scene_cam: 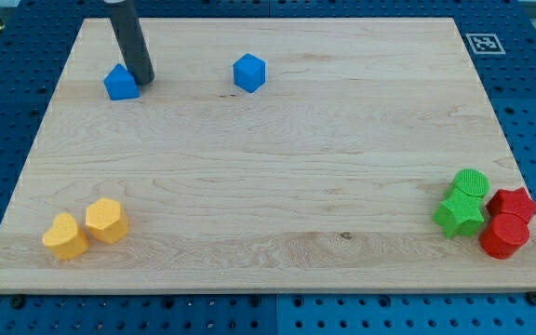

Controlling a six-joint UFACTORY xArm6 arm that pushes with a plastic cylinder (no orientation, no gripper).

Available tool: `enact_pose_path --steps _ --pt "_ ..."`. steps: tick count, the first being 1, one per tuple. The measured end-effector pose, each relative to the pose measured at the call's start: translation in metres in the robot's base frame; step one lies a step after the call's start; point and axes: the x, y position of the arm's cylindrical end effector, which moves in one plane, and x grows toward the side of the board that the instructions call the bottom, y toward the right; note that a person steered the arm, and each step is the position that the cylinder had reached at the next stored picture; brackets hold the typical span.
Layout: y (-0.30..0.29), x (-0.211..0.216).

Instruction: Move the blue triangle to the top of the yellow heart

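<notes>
The blue triangle (120,83) lies near the view's top left on the wooden board (268,167). My tip (142,78) rests just right of it, touching or nearly touching its right edge. The yellow heart (65,236) lies at the view's bottom left, far below the triangle. A yellow hexagon (107,221) sits right beside the heart, on its upper right.
A blue cube-like block (249,73) lies at the top centre. At the bottom right sit a green cylinder (471,183), a green star (461,213), a red star (515,203) and a red cylinder (504,236), clustered together near the board's edge.
</notes>
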Motion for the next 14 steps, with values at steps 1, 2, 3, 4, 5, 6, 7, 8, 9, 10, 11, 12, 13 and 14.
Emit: enact_pose_path --steps 1,2,3,4,5,6,7,8,9,10,11,12,13,14 --pt "0.0 -0.03" --pt "-0.011 -0.059" --pt "-0.033 -0.038" --pt "-0.044 -0.006" --pt "-0.003 0.021" --pt "0.039 0.038" --pt "0.041 0.05" --pt "0.037 0.073" --pt "0.05 0.086" --pt "0.086 0.087" --pt "0.087 0.099" --pt "0.069 0.122" --pt "0.055 0.134" --pt "0.06 0.121"
